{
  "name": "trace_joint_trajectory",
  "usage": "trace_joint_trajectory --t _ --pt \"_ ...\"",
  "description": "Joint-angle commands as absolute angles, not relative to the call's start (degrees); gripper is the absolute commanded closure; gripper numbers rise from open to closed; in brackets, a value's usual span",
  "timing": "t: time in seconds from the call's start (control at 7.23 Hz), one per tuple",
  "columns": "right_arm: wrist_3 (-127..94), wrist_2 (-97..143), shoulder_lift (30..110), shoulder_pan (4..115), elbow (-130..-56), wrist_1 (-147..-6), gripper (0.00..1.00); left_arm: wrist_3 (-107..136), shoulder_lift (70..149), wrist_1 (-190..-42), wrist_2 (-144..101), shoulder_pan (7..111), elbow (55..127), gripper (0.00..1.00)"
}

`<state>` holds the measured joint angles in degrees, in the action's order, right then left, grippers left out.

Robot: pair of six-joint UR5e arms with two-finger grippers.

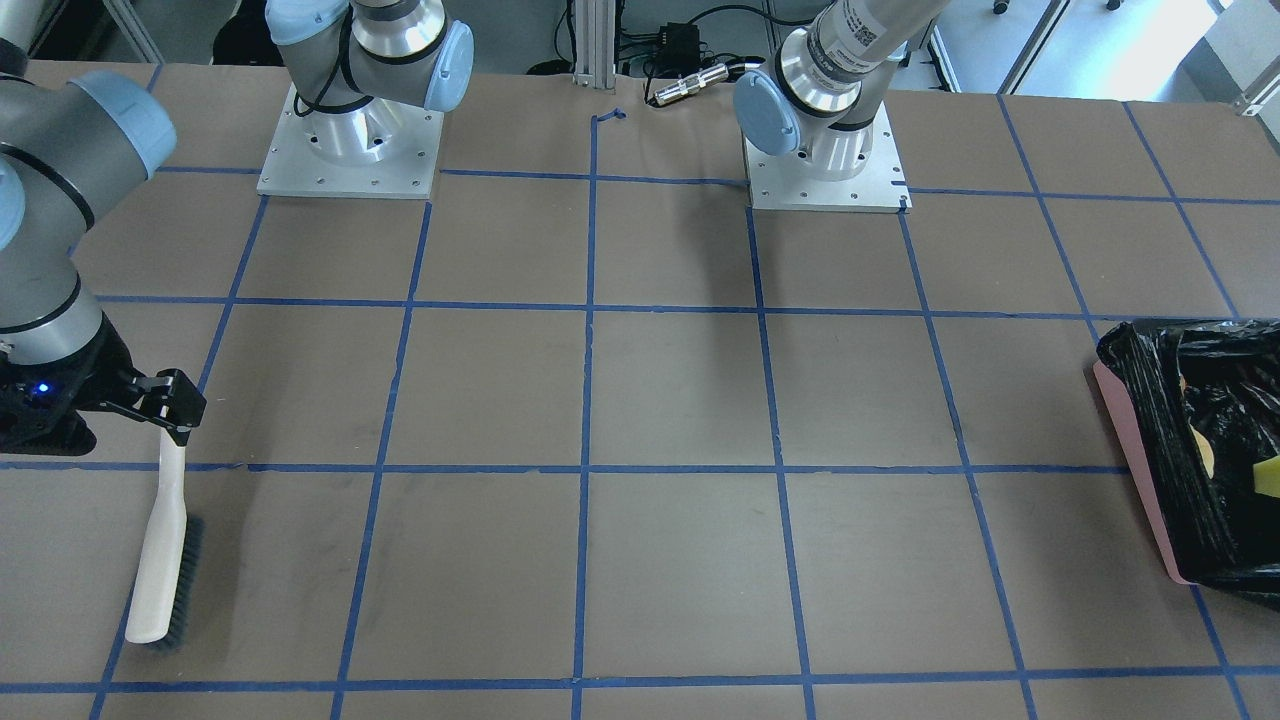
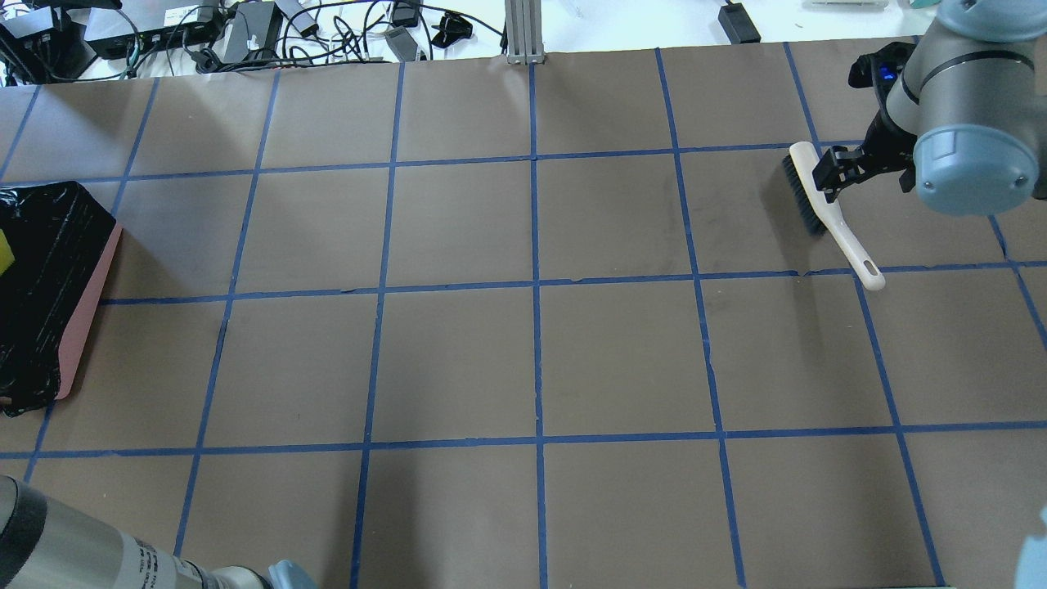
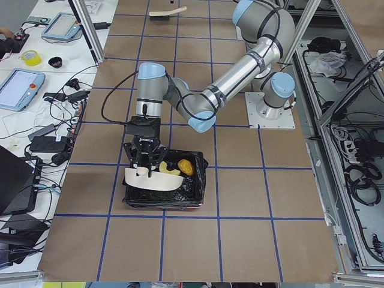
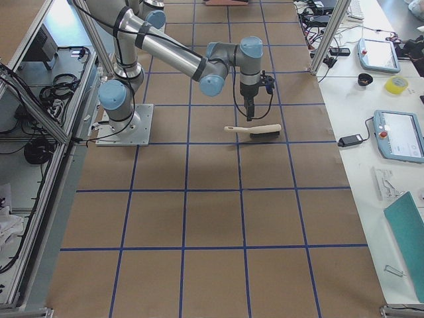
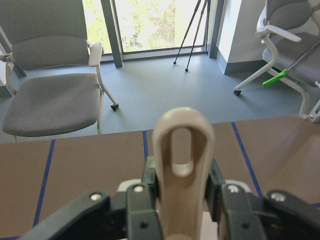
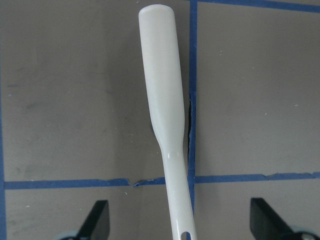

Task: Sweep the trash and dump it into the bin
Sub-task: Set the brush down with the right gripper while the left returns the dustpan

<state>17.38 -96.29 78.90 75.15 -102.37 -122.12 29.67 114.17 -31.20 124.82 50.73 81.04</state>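
Note:
The pink-sided bin (image 1: 1140, 455) with a black bag stands at the table's end on my left (image 2: 86, 327) (image 3: 193, 198). In it lie the yellow wedge (image 1: 1268, 478) (image 3: 163, 165) and the golden-brown lump (image 3: 186, 167). I cannot make out the croissant-like piece. My left gripper (image 3: 144, 163) (image 5: 182, 197) is shut on the handle of the beige dustpan (image 3: 153, 179) (image 5: 182, 150), held tilted over the bin. My right gripper (image 1: 172, 412) (image 2: 833, 176) (image 6: 182, 222) is open, jaws wide apart either side of the white brush (image 1: 160, 560) (image 2: 826, 209) (image 6: 160, 90), which lies on the table.
Brown table with a blue tape grid (image 2: 536, 286). The arm bases (image 1: 350, 150) (image 1: 825, 165) stand at the robot's side. Cables and power bricks (image 2: 245, 29) lie beyond the far edge. A bench with tablets (image 4: 397, 136) stands along the table's far side.

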Motion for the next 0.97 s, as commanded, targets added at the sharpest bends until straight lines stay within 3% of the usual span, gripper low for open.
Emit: trace_joint_trajectory --t 0.0,0.42,0.83 --pt "13.8 -96.0 83.4 79.3 -100.5 -115.5 0.00 29.4 112.4 -37.2 124.5 51.5 80.6 1.00" --pt "9.0 -95.8 85.1 82.9 -88.4 -96.6 0.00 31.1 113.3 -54.8 115.7 50.8 68.2 1.00" --pt "5.5 -88.5 87.9 84.9 -88.7 -94.1 0.00 41.5 114.6 -61.4 104.1 51.3 66.8 1.00"
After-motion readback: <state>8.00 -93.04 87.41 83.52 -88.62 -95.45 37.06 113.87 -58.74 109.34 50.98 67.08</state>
